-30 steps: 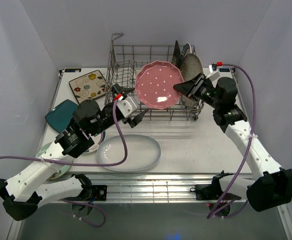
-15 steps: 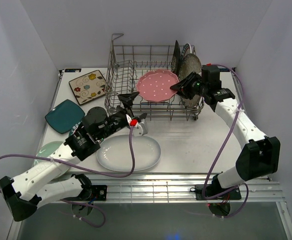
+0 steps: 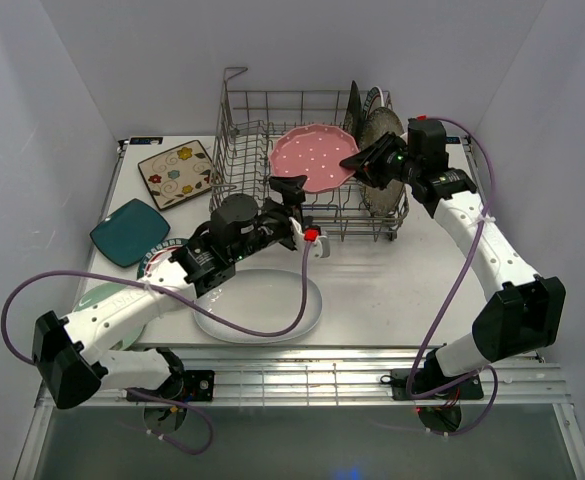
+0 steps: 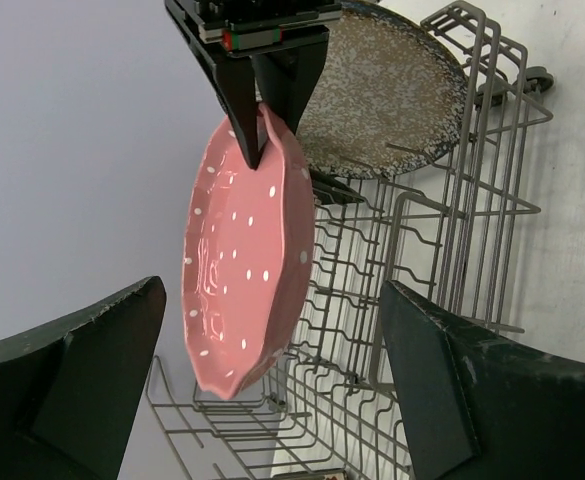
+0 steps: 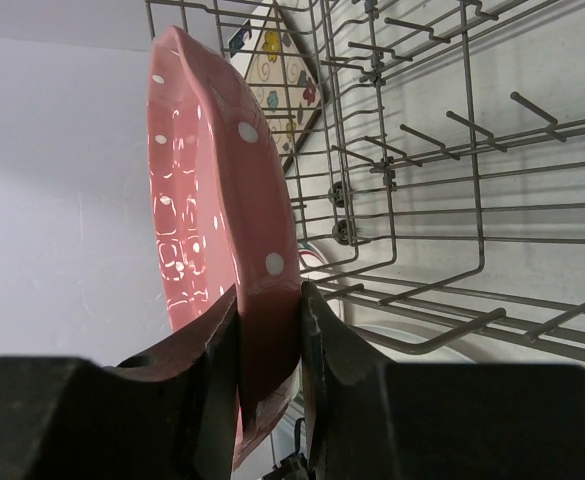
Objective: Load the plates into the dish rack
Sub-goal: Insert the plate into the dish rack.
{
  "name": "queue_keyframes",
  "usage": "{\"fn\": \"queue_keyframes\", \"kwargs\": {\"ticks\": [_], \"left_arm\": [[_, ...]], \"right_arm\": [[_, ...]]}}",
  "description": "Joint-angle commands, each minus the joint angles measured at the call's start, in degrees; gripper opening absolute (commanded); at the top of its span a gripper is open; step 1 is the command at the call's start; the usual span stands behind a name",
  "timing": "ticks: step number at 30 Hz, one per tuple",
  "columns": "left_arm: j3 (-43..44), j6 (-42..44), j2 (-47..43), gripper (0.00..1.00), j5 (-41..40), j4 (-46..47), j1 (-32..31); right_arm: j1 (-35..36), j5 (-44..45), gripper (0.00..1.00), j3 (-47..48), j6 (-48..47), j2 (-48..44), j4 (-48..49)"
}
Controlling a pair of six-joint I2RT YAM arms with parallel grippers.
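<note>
Pink dotted plate (image 3: 315, 157): pinched by its rim in the right gripper (image 3: 355, 162), held tilted above the dish rack (image 3: 242, 140), near the speckled plate (image 3: 384, 135) racked there. Left gripper (image 3: 302, 212): spread wide, empty, at the rack's near side.

no readable text, labels or numbers

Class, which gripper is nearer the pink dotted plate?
Right. The right gripper pinches the pink plate by its rim over the dish rack; the left gripper hangs open in front, apart.
</note>
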Motion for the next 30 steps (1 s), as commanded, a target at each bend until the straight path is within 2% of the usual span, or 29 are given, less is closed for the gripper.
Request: {"fn": "queue_keyframes", "kwargs": {"ticks": [1, 12, 18, 19, 23, 30], "left_arm": [[3.6, 1.7, 2.6, 0.98, -2.2, -0.5, -1.0], [6.9, 4.6, 8.9, 0.90, -9.3, 1.1, -2.9], [6.4, 7.2, 10.1, 0.84, -13.0, 6.1, -3.9], [5.2, 8.4, 10.5, 0.83, -14.4, 9.2, -4.5], [5.8, 7.1, 10.2, 0.88, -15.0, 10.3, -4.9], [5.0, -2.6, 4.2, 0.94, -10.4, 8.6, -4.9]], "right_arm": [[0.0, -4.7, 0.08, 4.7, 3.2, -2.5, 8.2], [0.0, -8.4, 0.08, 3.7, 4.2, -4.0, 9.3], [0.0, -7.7, 0.08, 2.9, 4.1, -5.2, 9.2], [0.0, -6.8, 0.08, 3.3, 3.9, -5.4, 8.4], [0.0, -1.0, 0.08, 5.2, 1.2, -5.3, 6.5], [0.0, 7.1, 0.08, 9.0, -5.8, -3.6, 7.5]]}}
